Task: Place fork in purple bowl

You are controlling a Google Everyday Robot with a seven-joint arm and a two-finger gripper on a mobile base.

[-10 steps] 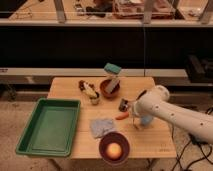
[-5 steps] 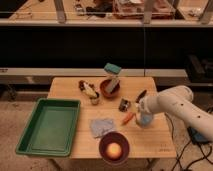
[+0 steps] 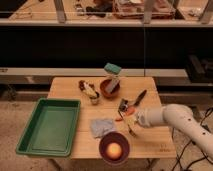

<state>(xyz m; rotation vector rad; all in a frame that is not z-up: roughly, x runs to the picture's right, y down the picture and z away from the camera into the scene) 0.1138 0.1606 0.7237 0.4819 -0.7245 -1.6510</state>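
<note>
The purple bowl (image 3: 114,147) stands at the table's front edge with a round orange-yellow thing inside it. A thin pale sliver, which I take for the fork (image 3: 131,131), shows just below the arm's wrist, right of the grey cloth (image 3: 102,127). I cannot tell whether it is held or lies on the table. My gripper (image 3: 128,119) is at the end of the white arm (image 3: 170,117) that reaches in from the right. It sits above the orange carrot-like piece (image 3: 127,114), behind and to the right of the purple bowl.
A green tray (image 3: 47,125) fills the table's left side. A reddish-brown bowl (image 3: 109,88) with a teal block (image 3: 112,68) stands at the back. A black-handled utensil (image 3: 140,96) lies to its right. A small clutter (image 3: 89,91) sits at back centre.
The arm has swung left over the table, so the gripper is now nearer the cloth and the purple bowl. The small cup beside the carrot piece is now hidden by the arm.
</note>
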